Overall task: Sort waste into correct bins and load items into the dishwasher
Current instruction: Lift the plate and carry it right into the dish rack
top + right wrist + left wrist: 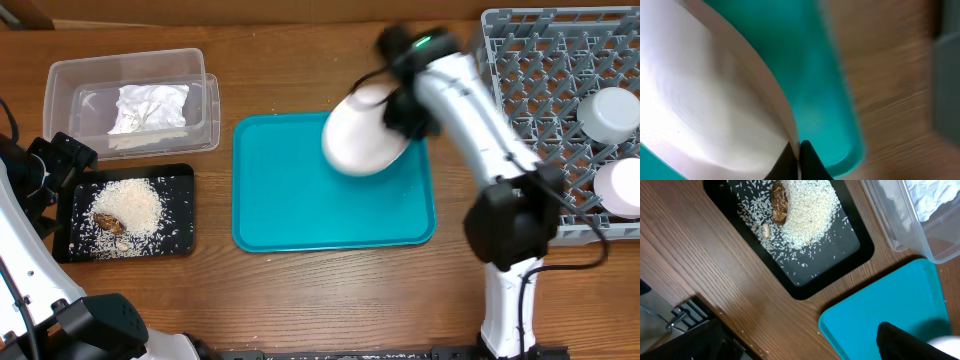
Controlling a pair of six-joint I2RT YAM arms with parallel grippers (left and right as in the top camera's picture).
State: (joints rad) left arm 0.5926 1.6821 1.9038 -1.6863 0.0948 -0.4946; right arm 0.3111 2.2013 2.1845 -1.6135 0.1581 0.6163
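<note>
Overhead, the right gripper [405, 118] is clamped on the rim of the round white plate [362, 138], which hangs tilted over the upper right part of the teal tray [300, 200]. From the right wrist camera both fingertips [790, 159] pinch the plate's thin edge, though the picture is blurred. The dish rack [540, 70] stands to the right with 2 round pale dishes [610, 112] in it. At far left the napkin [150, 108] lies in the clear tub [70, 80]. Rice [135, 205] and a brown lump [110, 224] sit on the black tray [180, 240]. The left gripper [60, 162] sits by that tray's left edge; its jaws stand open.
</note>
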